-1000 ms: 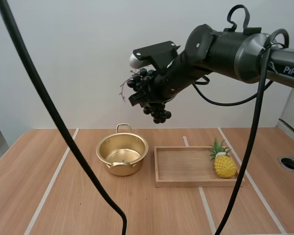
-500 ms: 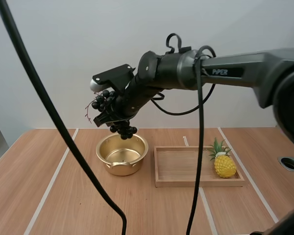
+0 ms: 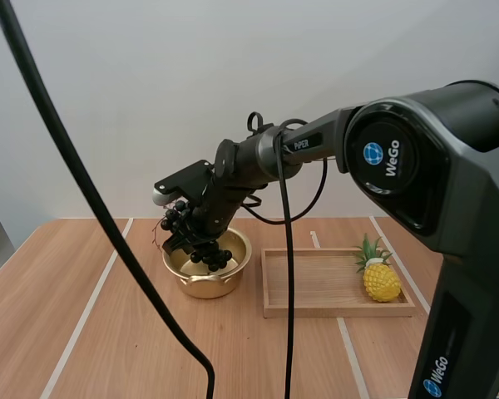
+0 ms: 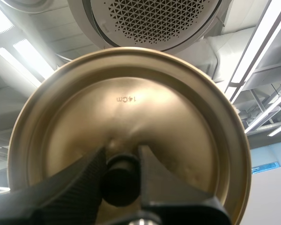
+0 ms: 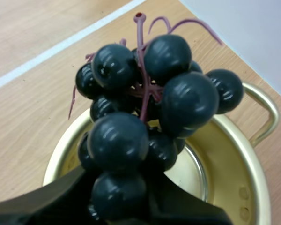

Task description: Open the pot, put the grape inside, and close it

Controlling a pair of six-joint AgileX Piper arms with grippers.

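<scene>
Glossy black grapes [image 5: 145, 126], clamped in our right jaws, hang over the gold pot [image 3: 233, 276]; the left wrist view shows our left jaws pinching the knob of the lid [image 4: 131, 108].

Bright, even light covers the table [image 3: 33, 291], with a soft shadow under the pot [image 3: 201, 288]. Pale glints dot the bunch of grapes [image 5: 145, 117] and the lid [image 4: 131, 93].

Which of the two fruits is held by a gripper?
The grapes: the right gripper holds them over the pot. The pineapple stands in the tray, untouched.
</scene>
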